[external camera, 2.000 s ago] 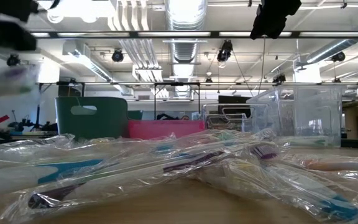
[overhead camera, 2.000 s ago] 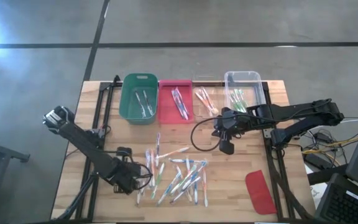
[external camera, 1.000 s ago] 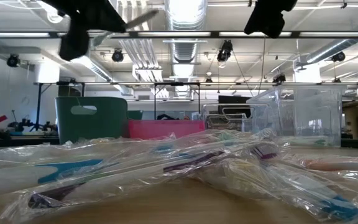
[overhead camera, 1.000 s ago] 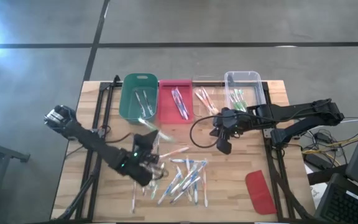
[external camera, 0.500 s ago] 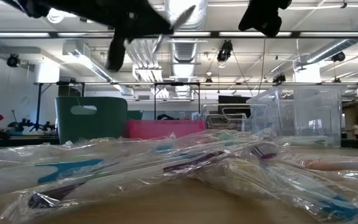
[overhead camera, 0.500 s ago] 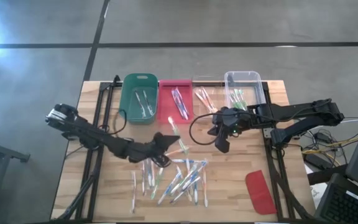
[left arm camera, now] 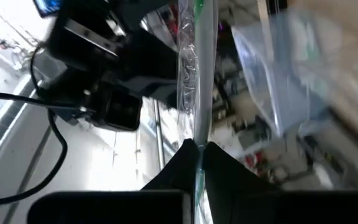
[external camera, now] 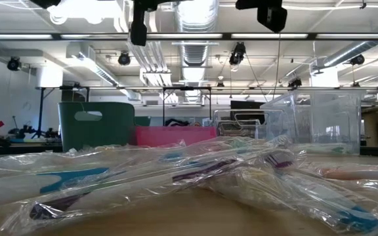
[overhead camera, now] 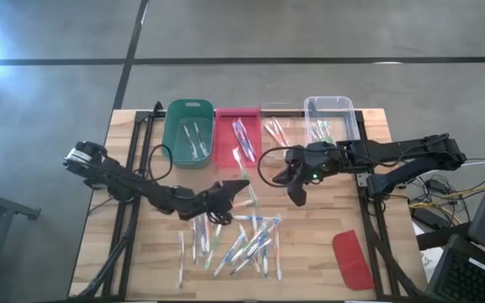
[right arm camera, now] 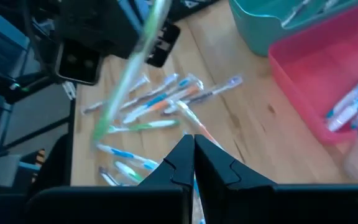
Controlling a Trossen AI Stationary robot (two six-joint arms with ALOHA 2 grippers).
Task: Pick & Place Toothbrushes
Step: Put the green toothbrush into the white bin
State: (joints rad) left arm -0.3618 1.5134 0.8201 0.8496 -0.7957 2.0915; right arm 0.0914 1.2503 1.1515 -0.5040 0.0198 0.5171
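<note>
The left tool (overhead camera: 241,192) is up in the air above the middle of the wooden surface (overhead camera: 318,252). Its two fingers (left arm camera: 211,163) are pinched shut on one wrapped toothbrush (overhead camera: 244,183) with a green end. The brush sticks up and away from the tool, toward the boxes at the back.

The right tool (overhead camera: 294,196) is close by, just to the right of the left tool. It also hangs in the air. Its fingers (right arm camera: 180,157) are pressed together. In the right wrist view a thin brush seems to poke out from between the tips, but it is too blurry to be sure that it is held.

Below and a little in front of the left tool lies the pile of toothbrushes (overhead camera: 242,240), each in a clear wrapper, spread out on the surface. They have blue, green and orange bits.

Past both tools, at the back edge, four boxes stand in a row. The green box (overhead camera: 169,143) is farthest left, then the pink box (overhead camera: 222,151), then a small clear box (overhead camera: 276,108), then a bigger clear box (overhead camera: 343,103). Each one has a few brushes in it.

A flat red lid (overhead camera: 353,259) lies near the front right corner, well apart from both tools.
</note>
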